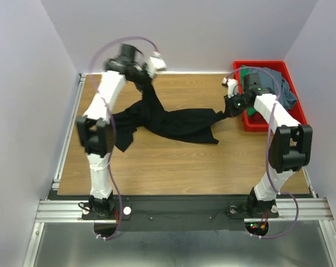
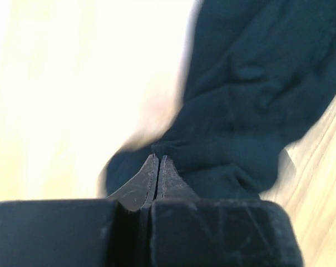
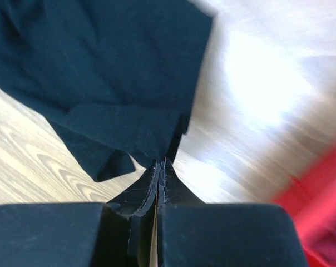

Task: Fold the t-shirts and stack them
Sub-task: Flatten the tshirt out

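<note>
Left gripper [image 2: 158, 158]: just left of centre over the far part of the table [image 1: 184, 167]; we see its fingers pressed together on a bunched fold of the black t-shirt [image 1: 179, 122], held above the wood (the wrist view is blurred, so we cannot tell which part of the garment it has).
Black t-shirt: strung between the two arms across the middle of the table; its left end rises to the left gripper; its middle sags and lies crumpled on the wood; a flap trails toward the near left; it is not spread flat.
Right gripper [image 3: 161, 161]: at the right, just beside the red bin [image 1: 262, 63]; its fingers are closed on an edge of the same shirt, the cloth hanging away from the tips.
Red bin: in the far-right corner; the grey-blue t-shirt [image 1: 285, 89] and the green t-shirt [image 1: 247, 71] lie heaped inside, unfolded.
Progress: we judge the task barely begun; one shirt is out and gripped at two points; nothing is folded and there is no stack.
Left to do: spread the black one flat and fold it; then fetch, fold and stack the other two.
</note>
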You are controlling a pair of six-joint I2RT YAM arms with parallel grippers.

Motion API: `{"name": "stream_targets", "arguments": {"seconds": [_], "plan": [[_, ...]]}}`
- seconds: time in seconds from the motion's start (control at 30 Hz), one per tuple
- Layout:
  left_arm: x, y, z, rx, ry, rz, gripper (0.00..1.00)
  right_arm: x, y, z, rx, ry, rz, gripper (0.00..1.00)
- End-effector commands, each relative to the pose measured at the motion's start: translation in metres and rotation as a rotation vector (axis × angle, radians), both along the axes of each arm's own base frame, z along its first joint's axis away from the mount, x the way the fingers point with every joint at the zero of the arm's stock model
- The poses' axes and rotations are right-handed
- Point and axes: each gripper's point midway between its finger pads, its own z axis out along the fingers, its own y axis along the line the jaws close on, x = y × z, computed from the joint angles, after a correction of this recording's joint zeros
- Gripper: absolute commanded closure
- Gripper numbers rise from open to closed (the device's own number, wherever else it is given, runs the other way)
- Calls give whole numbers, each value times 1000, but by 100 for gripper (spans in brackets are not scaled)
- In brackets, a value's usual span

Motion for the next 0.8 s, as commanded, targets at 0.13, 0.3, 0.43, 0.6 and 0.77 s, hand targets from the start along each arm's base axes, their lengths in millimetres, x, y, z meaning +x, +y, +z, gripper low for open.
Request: {"name": "stream_targets", "arguments": {"seconds": [0.13,0.3,0.43,0.6,0.77], "plan": [[-30,151,240,-298,-466,387,100,31,-58,168,12,-412,-278,99],[-81,221,307,-393,-698,616,100,3,-81,263,-1,-671,-404,99],[-142,237,349,-419,-877,716,100,-34,-90,316,-12,-830,-460,100],[-200,247,386,-455,-1073,841,100,-78,-100,379,-7,-1020,-541,99],[-223,250,413,-507,-1185,878,100,-82,-98,408,31,-1089,-543,100]]}}
